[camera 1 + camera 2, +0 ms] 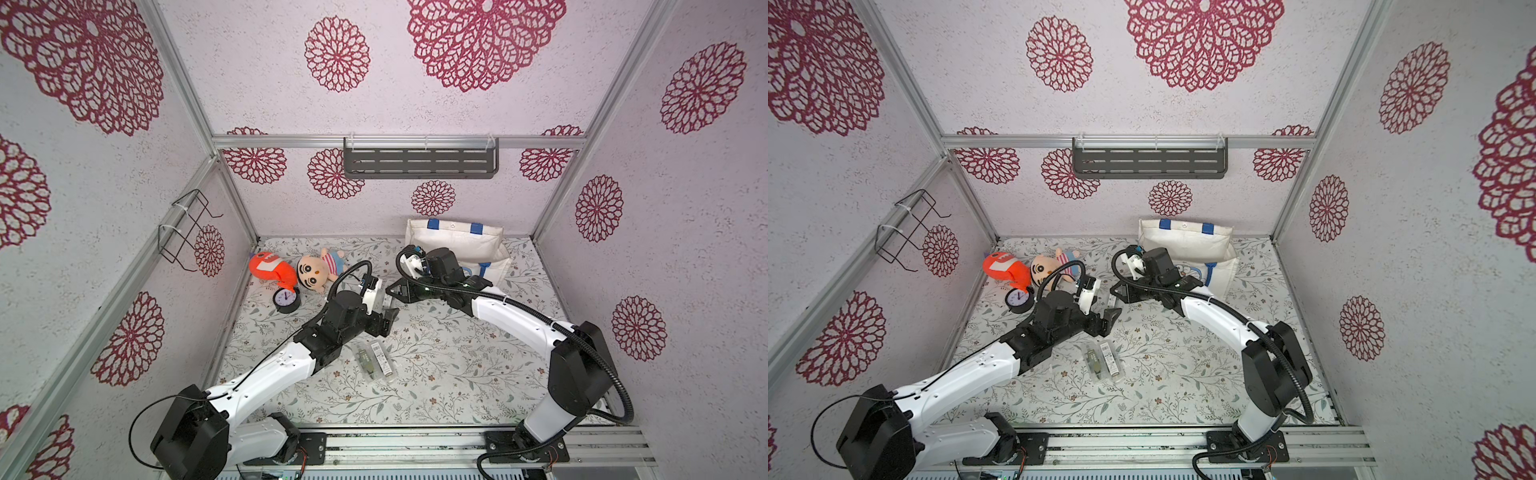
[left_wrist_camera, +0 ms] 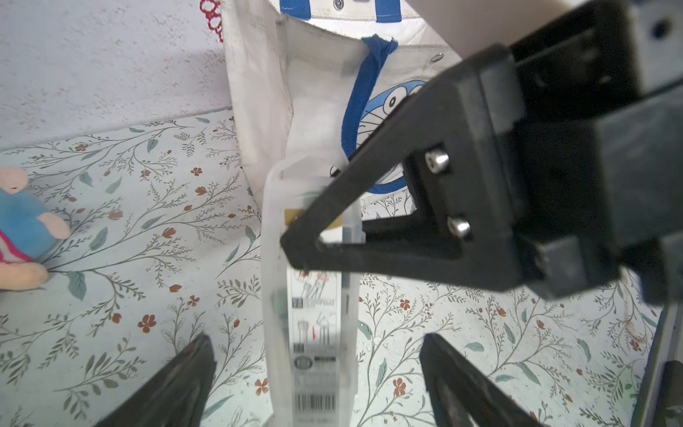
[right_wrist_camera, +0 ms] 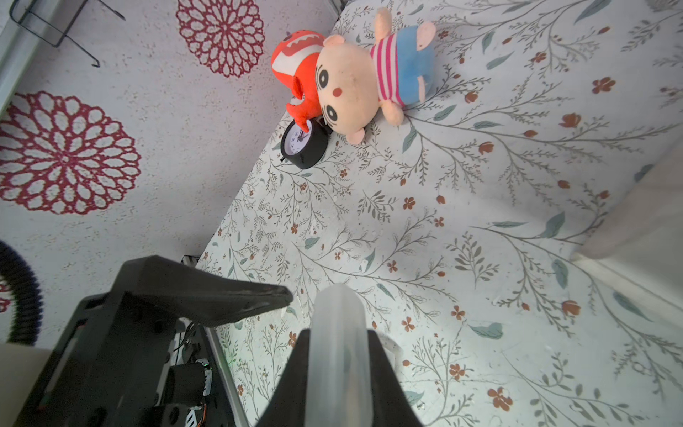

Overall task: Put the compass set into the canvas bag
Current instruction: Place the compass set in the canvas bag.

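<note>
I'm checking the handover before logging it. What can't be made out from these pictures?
- Compass set: label blurred in the left wrist view; the right claw covers its middle.
- Canvas bag: printed front largely hidden behind the right arm in both top views.
- Second clear case, lying flat: print too small in both top views.

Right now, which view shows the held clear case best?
Left wrist: the clear case fills the middle, label and barcode visible, pinched by the right hand. Both top views show only a sliver between the arms; the right wrist shows its blurred end.
</note>
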Motion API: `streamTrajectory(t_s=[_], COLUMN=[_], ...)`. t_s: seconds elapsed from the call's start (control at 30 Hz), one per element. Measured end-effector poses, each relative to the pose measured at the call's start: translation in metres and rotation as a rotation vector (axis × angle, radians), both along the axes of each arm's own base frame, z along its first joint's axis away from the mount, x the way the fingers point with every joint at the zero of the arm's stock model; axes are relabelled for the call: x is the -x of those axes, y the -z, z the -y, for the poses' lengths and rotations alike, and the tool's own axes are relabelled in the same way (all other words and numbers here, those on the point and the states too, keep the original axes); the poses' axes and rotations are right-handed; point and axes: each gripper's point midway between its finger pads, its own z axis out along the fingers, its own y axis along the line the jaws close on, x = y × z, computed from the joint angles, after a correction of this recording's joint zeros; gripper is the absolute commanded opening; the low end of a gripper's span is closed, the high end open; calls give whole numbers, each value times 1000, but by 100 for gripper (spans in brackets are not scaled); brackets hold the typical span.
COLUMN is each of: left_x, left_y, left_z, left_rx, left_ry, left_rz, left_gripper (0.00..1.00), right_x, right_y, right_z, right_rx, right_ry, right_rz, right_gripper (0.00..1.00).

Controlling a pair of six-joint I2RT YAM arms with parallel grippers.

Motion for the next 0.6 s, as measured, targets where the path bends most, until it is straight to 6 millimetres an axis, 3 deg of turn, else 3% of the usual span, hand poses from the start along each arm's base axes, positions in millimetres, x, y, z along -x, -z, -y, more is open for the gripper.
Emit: streamTrajectory(t_s=[0.2, 0.37, 0.5, 0.6], left_x=[8, 12, 15, 16], left_y=[-7, 3, 11, 14], left_z=[-6, -8, -9, -10], left_rx=[28, 45, 54, 56], left_ry=[-7, -18, -30, -38], left_rz=[10, -38, -75, -95], left_gripper=[90, 89, 88, 88], right_x=[-25, -48, -71, -86], right_y=[-24, -83, -135, -158], right_z=[30, 76, 130, 166], right_rx=[15, -22, -52, -54], right_ry=[84, 195, 335, 428], right_rz=[52, 181, 299, 358], right_gripper=[0, 0, 0, 0])
